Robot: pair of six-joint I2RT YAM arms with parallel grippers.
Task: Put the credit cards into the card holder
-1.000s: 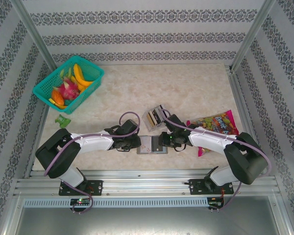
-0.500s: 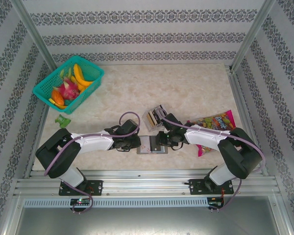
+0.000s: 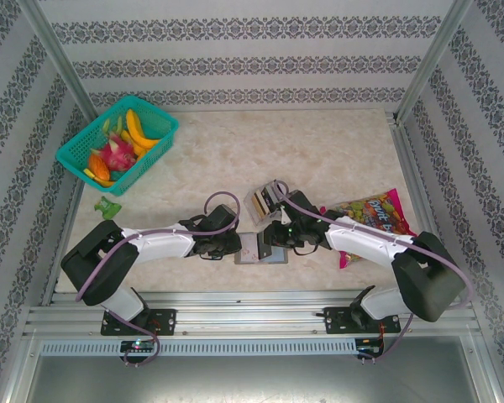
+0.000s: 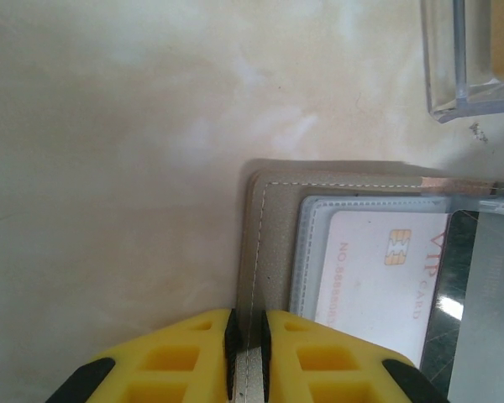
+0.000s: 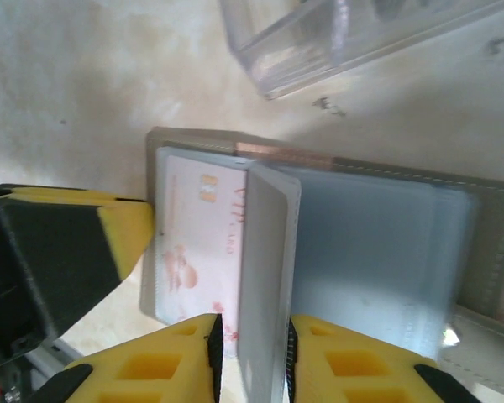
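Observation:
The card holder [image 3: 254,249] lies open on the table between my two grippers, grey-tan outside with clear pockets inside [image 4: 273,227] [image 5: 487,252]. My left gripper [image 3: 234,245] [image 4: 246,357] is shut on the holder's left edge. A white credit card [image 4: 374,277] [image 5: 197,243] with a gold chip sits in the left pocket. My right gripper [image 3: 274,238] [image 5: 250,357] is partly open around a pale pocket leaf [image 5: 265,269] of the holder, which stands upright on edge. More credit cards [image 3: 271,196] stand in a small clear tray [image 3: 260,202] just behind.
The clear tray [image 4: 466,59] [image 5: 336,34] sits close behind the holder. A colourful candy bag [image 3: 371,213] lies under my right arm. A teal basket [image 3: 82,159] of toy fruit stands at the back left, with a small green thing [image 3: 109,207] near it.
My right gripper has moved a little left over the holder. The left arm has not moved.

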